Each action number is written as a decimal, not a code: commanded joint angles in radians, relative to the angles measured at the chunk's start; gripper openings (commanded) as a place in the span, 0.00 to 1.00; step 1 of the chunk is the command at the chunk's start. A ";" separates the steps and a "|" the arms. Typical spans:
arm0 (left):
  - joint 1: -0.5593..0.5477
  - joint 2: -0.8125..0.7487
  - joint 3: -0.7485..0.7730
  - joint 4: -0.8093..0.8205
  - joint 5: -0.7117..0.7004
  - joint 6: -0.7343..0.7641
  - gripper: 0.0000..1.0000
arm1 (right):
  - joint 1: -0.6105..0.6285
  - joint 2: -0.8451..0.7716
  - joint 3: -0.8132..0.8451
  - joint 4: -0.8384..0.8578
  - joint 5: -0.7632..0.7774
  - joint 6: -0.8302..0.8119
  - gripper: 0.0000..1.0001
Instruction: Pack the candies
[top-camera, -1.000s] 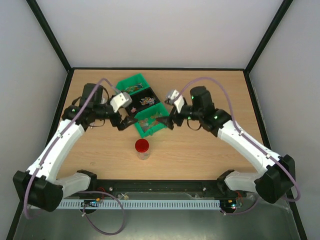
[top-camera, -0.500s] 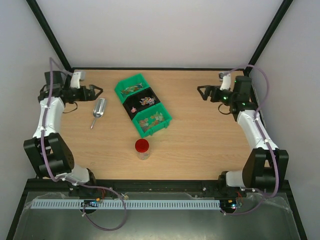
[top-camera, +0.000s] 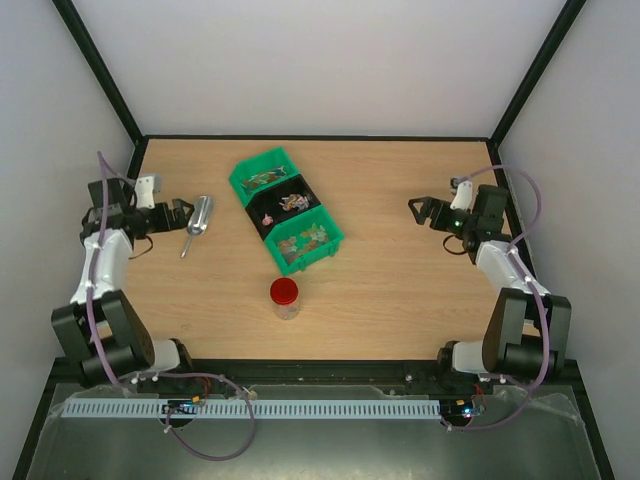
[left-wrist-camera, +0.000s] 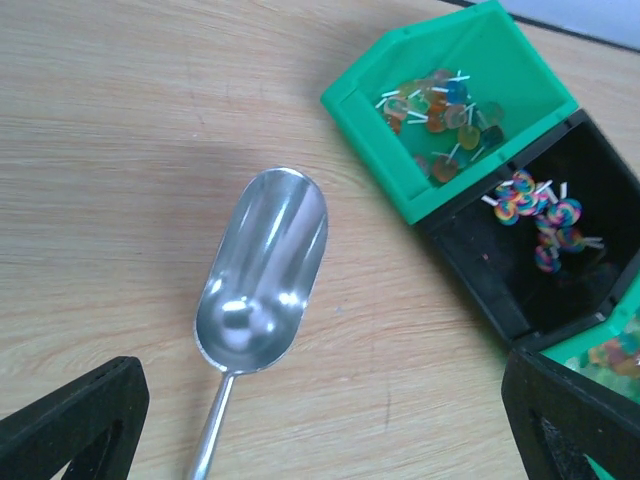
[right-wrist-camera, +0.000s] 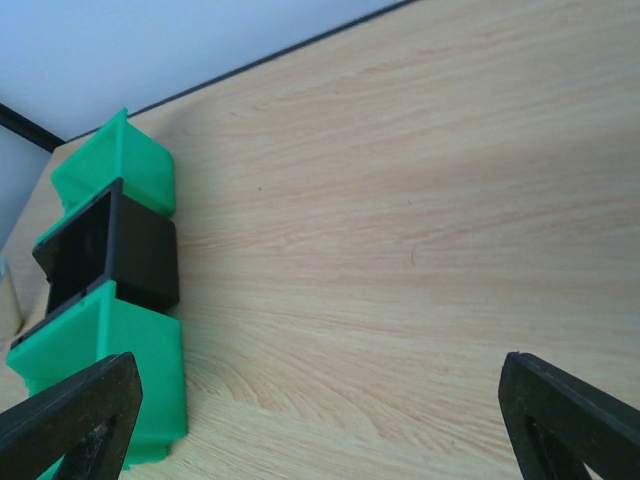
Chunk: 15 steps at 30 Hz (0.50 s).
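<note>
**Q:** Top view: which arm is nearer?
**A:** Yours on the left. The left jaws stand wide apart, just beside the metal scoop. The candies lie beyond it in the bin row, toward the middle of the counter. The right jaws are also apart and well off.

**Q:** Left wrist?
**A:** The scoop's handle runs back between your jaws, with the bowl pointing away. The candies sit up and to the right.

**Q:** Right wrist?
**A:** You see only the bins' outer walls at far left. No candies are visible.
</note>
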 joint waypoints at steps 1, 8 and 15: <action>-0.063 -0.132 -0.102 0.080 -0.171 0.041 1.00 | -0.006 -0.026 -0.073 0.119 0.013 0.027 0.99; -0.235 -0.231 -0.201 0.152 -0.350 0.025 0.99 | -0.006 -0.027 -0.102 0.147 0.000 0.026 0.99; -0.262 -0.229 -0.201 0.177 -0.381 -0.012 0.99 | -0.006 -0.040 -0.113 0.154 -0.002 0.015 0.99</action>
